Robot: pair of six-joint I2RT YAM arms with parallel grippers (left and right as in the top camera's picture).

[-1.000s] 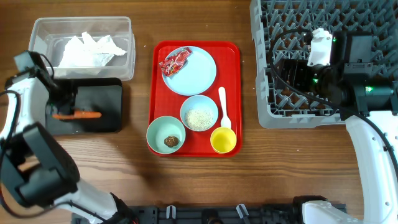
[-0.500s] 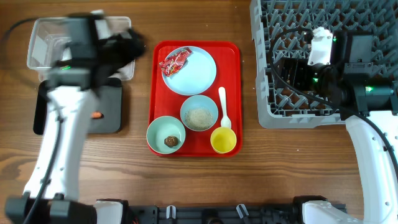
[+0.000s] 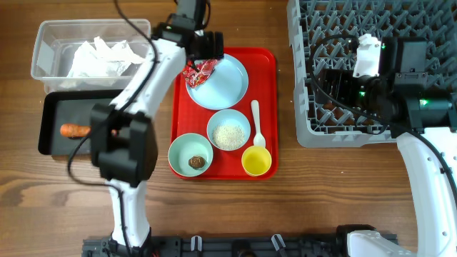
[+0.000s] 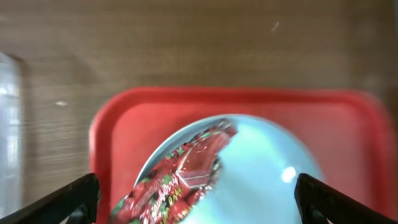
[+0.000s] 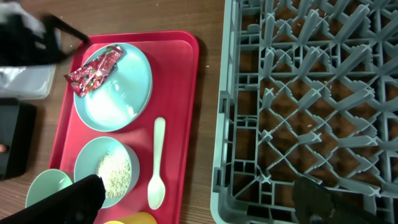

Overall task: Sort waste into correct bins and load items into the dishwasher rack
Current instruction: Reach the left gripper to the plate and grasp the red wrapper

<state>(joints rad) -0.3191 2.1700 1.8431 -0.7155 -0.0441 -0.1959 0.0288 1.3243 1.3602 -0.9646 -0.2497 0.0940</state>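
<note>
Since a second ago the left arm has swung off the black tray (image 3: 57, 107) and across to the red serving tray (image 3: 265, 78), while the right arm has held its place.

At far left I see the clear tub (image 3: 43, 43) holding the crumpled white napkin (image 3: 100, 56). Just near of it, the black tray has the carrot (image 3: 73, 130) lying at its left end.

On my left wrist feed the left gripper (image 4: 196, 180) is spread wide with nothing in it, over the red snack wrapper (image 4: 165, 193). The wrapper lies on the left part of the pale-blue plate (image 4: 267, 168). That feed is blurred, so I'd say the fingers hang just above the wrapper rather than touch it.

Nearer on the red tray, one mint bowl (image 3: 178, 146) holds the brown lump (image 3: 196, 163). A second mint bowl (image 3: 212, 123), between it and the plate, holds the rice (image 3: 228, 135). The white plastic spoon (image 3: 257, 125) lies just right of that bowl, and the yellow cup (image 3: 256, 160) stands near of the spoon.

At right, the right gripper (image 5: 199, 183) hangs at the left side of the dishwasher rack (image 3: 421, 21), its fingers wide apart and empty.
</note>
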